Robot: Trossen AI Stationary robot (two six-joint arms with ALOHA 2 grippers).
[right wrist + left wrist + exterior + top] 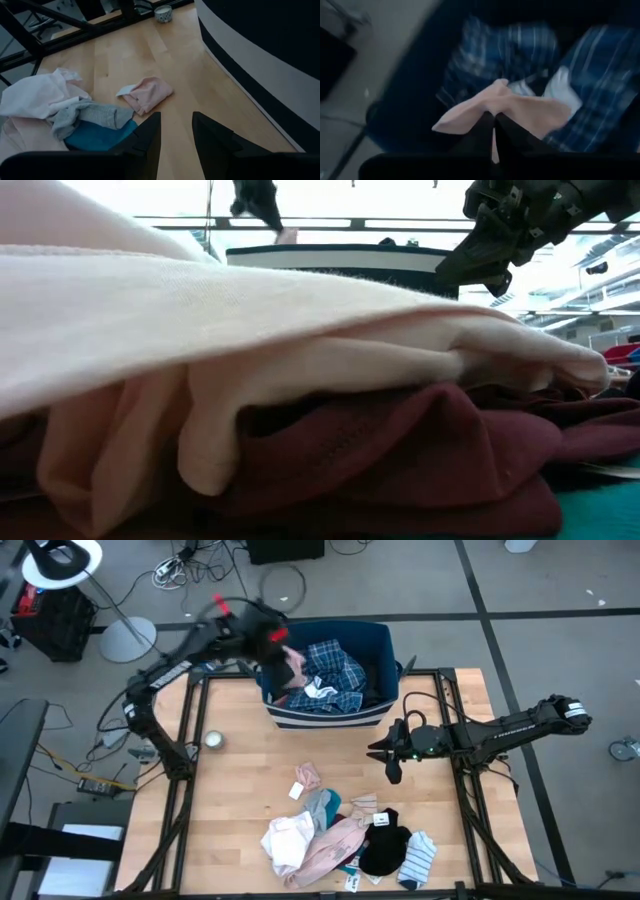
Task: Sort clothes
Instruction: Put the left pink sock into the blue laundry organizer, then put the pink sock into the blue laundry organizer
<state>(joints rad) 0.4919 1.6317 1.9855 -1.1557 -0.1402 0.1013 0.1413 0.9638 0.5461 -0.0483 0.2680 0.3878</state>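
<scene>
A heap of clothes [340, 840] lies at the table's near middle: white, pink, grey, teal, black and a striped sock. A small pink piece [307, 778] lies apart, also in the right wrist view [148, 94]. My left gripper [285, 652] is shut on a pale pink garment [505, 107] over the dark blue bin [380, 640], which holds blue plaid cloth [335, 675]. My right gripper [390, 762] is open and empty, above bare table right of the small pink piece. My left gripper pinches the pale pink garment at a bunched part near its middle [492, 111] between its two fingers. The garment is lifted clear and droops to both sides of the fingers, slack, above the plaid cloth in the bin.
A small round cup [213, 740] stands at the table's left side, also in the right wrist view [163, 13]. The bin stands at the table's far edge. Bare wood lies between bin and heap. In the low view, pink and maroon cloth [300, 440] fills the foreground.
</scene>
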